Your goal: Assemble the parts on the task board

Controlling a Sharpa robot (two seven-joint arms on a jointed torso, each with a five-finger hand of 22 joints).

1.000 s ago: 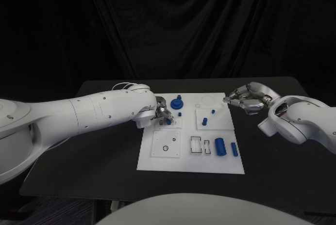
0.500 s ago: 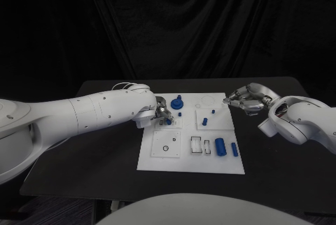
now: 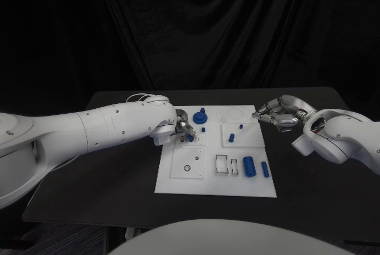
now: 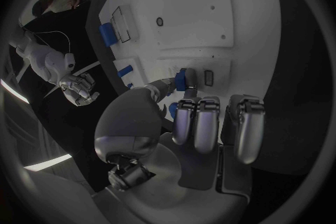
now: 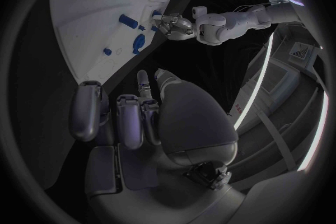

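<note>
Left hand (image 3: 180, 129): small blue part (image 4: 181, 79) pinched at fingertips, over task board (image 3: 198, 181), left-far area.
Advice: part kept upright, lowered straight into its seat.
Right hand (image 3: 274, 115): fingers curled, nothing held.

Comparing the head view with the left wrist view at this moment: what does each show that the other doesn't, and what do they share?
Head view alone: the task board whole on the black table, with the two blue cylinders lying near its right edge, and both arms reaching in from the sides.

Left wrist view alone: close up, the left hand pinching a small blue part against the board.

Both: the white board, the left hand at the part, and the right hand off the board's right edge.
</note>
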